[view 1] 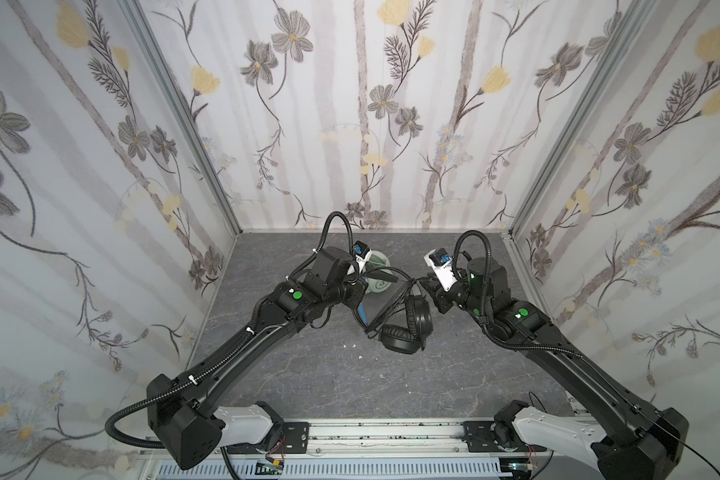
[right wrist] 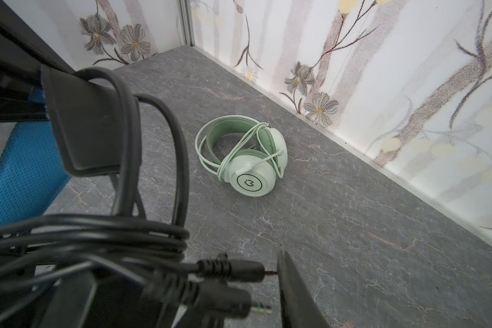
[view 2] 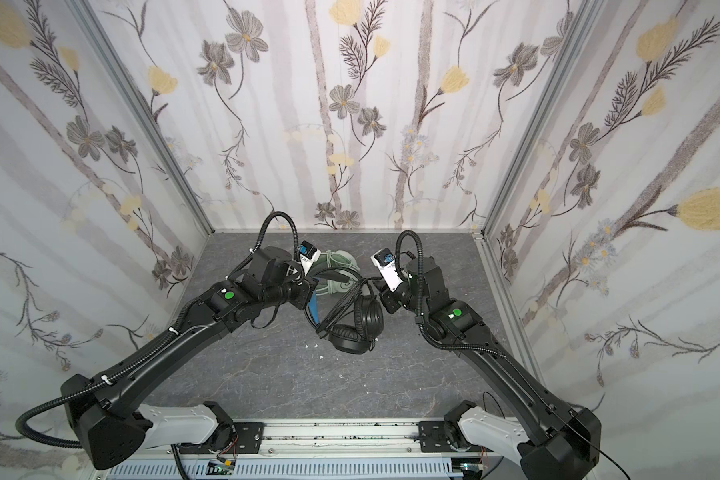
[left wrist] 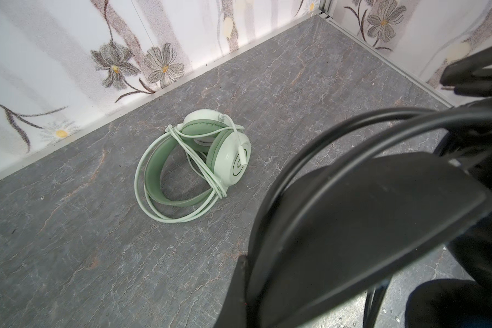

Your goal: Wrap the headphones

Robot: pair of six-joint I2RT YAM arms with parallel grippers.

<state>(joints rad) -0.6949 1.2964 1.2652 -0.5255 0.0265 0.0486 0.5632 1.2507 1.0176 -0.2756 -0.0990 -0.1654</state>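
And there it was: the left claw (view 1: pixel 361 291) was clamped tight on the headband of the black headphones (view 1: pixel 416 318), holding them up off the grey table (view 1: pixel 308 374) near the middle, with both ear cups hanging low and one of them looking very close to the surface. Whether it touched, I could not tell. The black cable (right wrist: pixel 154 142) ran in several loops over that headband and gathered into a bundle on the right-hand side. The blue padding (right wrist: pixel 23 170) under the band showed clearly from the right wrist. Over to the right claw (view 1: pixel 427 286): its jaws stood parted, one finger (right wrist: pixel 296 292) clear on the far side of the gap, and the two plugs (right wrist: pixel 230 271) at the cable's end lay between the jaws, the upper plug's tip right up against that finger. Nothing looked pinched there. Further back, the green headphones (left wrist: pixel 227 153) lay on the table near the back wall (view 1: pixel 350 124), their pale cord wound round the band and ear cups, apart from both claws and half hidden behind the left wrist in both top views.
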